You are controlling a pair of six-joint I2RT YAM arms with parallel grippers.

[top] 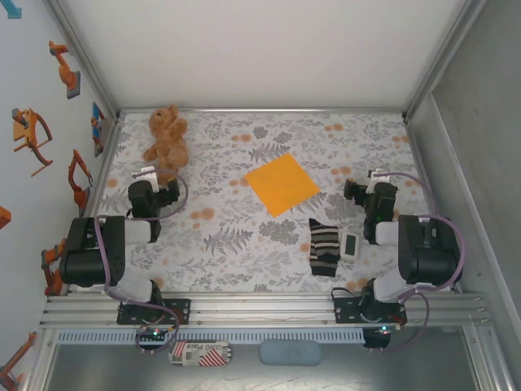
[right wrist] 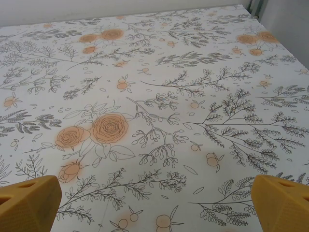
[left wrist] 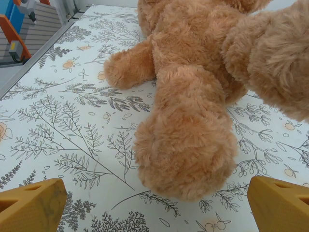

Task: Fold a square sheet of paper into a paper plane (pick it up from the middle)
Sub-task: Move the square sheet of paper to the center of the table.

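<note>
Both stand wide open, empty: the left gripper [top: 155,175] facing the fluffy brown teddy bear [top: 166,134], the right gripper [top: 368,181] with the thin orange-yellow square sheet of paper [top: 282,184] flat to its left. Best descend on its middle, pinching lightly.

Plain orange-yellow paper [top: 282,184]; tan-brown teddy [top: 166,137]; black-and-white striped sock [top: 324,247]; white device [top: 351,245]; white cloth [top: 220,244] printed with grey ferns and orange roses; mustard-yellow fingers [left wrist: 29,205]; black arms [top: 88,248].

Top: way up behind, looking down at whole table [top: 220,244]; wrists: low, forward, left super close on teddy bear [left wrist: 188,121], shared overhead.
</note>
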